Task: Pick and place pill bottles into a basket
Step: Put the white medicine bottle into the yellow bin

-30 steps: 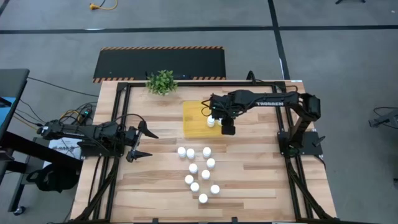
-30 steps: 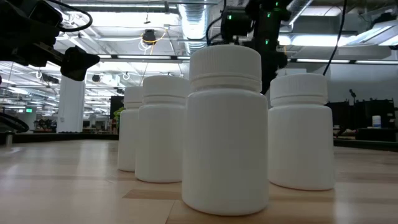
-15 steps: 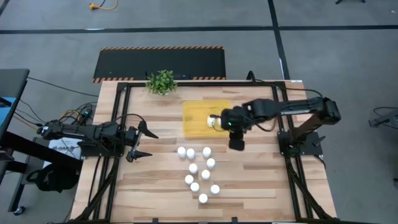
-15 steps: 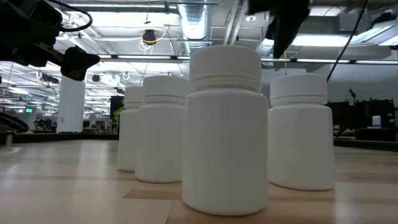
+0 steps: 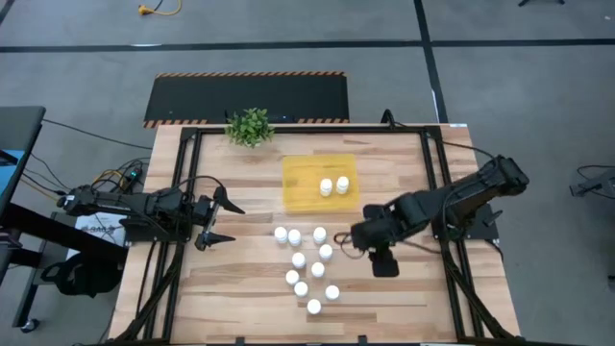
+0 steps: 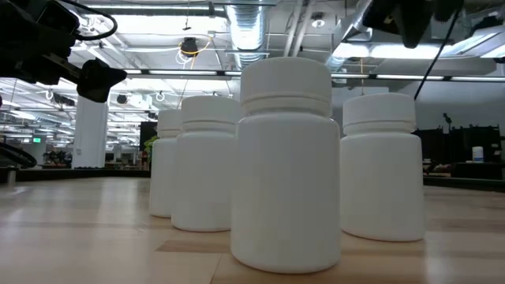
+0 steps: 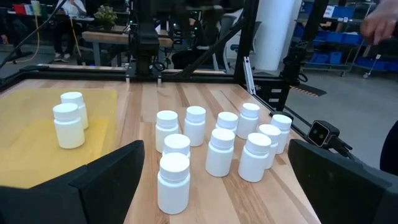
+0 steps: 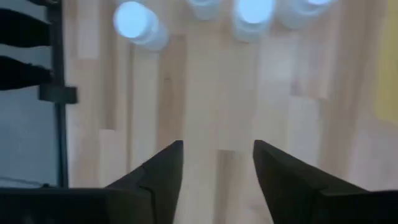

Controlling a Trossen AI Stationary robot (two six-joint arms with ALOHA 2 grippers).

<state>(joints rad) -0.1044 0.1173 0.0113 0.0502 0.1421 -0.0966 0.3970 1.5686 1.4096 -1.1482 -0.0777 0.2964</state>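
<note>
Two white pill bottles (image 5: 333, 185) stand upright in the yellow tray (image 5: 300, 173) at the table's far middle. Several more bottles (image 5: 309, 267) stand in a cluster on the wood nearer the front edge; they also show in the left wrist view (image 7: 219, 151) and close up in the low view (image 6: 286, 166). My right gripper (image 5: 346, 239) is open and empty, hovering just right of the cluster's far end with its fingers pointing down (image 8: 217, 149). My left gripper (image 5: 227, 221) is open and empty at the table's left, pointing toward the cluster.
A small green potted plant (image 5: 250, 126) stands at the far edge, left of the tray. Black frame rails (image 5: 437, 183) run along the table's sides. Bare wood lies between the left gripper and the cluster and right of the cluster.
My right gripper has swung from above the yellow tray toward the table's near edge and a little right, ending beside the bottle cluster. Two bottles now show standing in the tray where the arm had been. The left arm has kept still.
</note>
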